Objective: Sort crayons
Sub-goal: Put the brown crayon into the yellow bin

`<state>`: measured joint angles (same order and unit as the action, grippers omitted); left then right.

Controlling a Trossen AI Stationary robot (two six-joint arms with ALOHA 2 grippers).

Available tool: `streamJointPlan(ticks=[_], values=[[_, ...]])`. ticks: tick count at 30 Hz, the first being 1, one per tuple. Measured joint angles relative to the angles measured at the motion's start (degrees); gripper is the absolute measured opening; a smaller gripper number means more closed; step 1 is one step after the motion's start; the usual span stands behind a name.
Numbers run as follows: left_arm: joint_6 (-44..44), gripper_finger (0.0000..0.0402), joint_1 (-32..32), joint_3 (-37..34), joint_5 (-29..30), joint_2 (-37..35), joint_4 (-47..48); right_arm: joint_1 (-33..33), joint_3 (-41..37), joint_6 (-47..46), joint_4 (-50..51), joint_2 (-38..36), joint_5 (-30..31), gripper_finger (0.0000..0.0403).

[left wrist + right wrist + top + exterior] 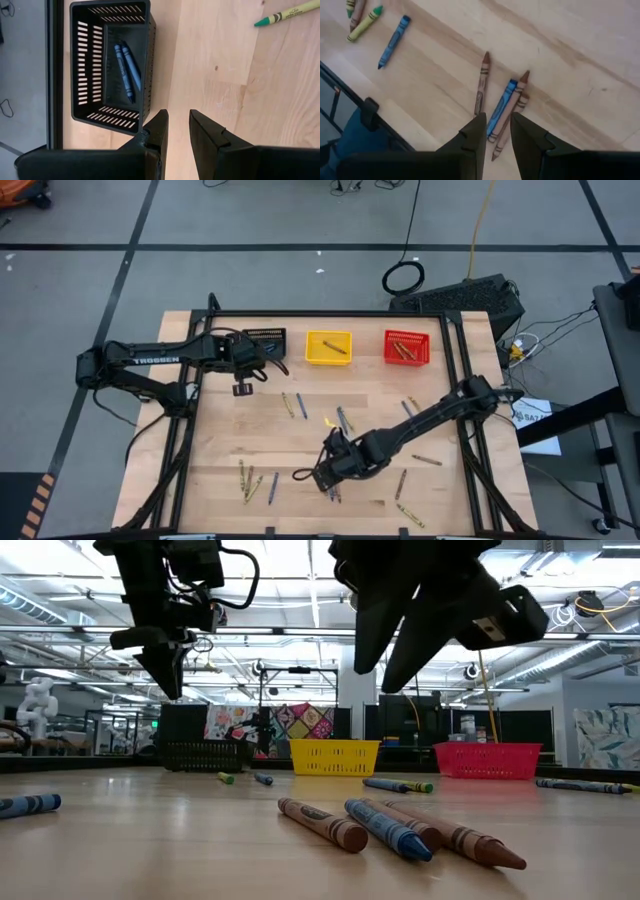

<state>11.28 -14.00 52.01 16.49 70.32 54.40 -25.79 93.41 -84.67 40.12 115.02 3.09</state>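
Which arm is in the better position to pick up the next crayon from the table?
The right. Its gripper hangs with jaws open directly over a blue crayon between two brown ones. The left gripper is beside the black bin, empty.

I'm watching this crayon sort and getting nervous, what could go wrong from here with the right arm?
1. The right claw hangs open over a blue crayon lying against a brown crayon; closing could grab both, mixing colors.
2. A separate brown crayon lies close beside them and could get knocked and roll.
3. The left claw hangs beside the black bin; a swing could bump it.
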Motion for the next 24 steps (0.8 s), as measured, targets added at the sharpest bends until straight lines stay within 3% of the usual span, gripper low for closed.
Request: streamJointPlan(ticks=[9, 20, 24], values=[[0.0, 0.007, 0.0, 0.0, 0.0, 0.0, 0.1, -0.6, 0.0, -0.1, -1.0, 3.8, -1.7, 0.0076], [0.0, 0.007, 0.0, 0.0, 0.0, 0.0, 0.0, 0.7, 0.1, 5.0, -9.5, 4.6, -1.8, 0.0075], [0.0, 0.007, 0.0, 0.0, 0.0, 0.0, 0.0, 1.1, 0.0, 6.1, -6.2, 5.2, -3.2, 0.0075]])
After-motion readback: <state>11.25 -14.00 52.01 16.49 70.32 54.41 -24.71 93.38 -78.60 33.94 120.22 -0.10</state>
